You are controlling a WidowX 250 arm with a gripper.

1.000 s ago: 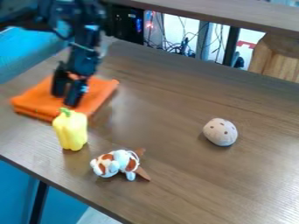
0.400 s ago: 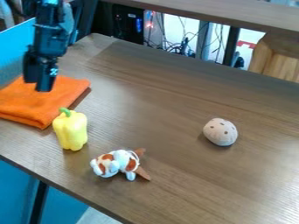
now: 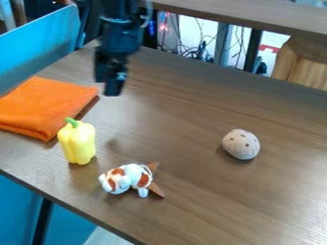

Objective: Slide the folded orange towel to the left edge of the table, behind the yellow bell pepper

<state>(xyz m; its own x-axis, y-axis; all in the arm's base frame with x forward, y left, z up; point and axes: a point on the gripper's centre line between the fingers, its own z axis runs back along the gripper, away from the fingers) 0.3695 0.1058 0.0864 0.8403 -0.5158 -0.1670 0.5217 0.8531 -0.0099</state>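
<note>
The black two-finger gripper (image 3: 107, 88) hangs over the brown wood-grain table (image 3: 182, 107), near the folded orange cloth (image 3: 48, 105); it is open. A yellow toy pepper with a green stem (image 3: 78, 146) stands beside the cloth's near corner, a white-and-brown plush toy (image 3: 133, 177) lies near it, and a beige dotted egg-shaped object (image 3: 241, 144) sits well apart.

Bright light, soft shadows (a pale sheen on the tabletop (image 3: 275, 203)).
</note>
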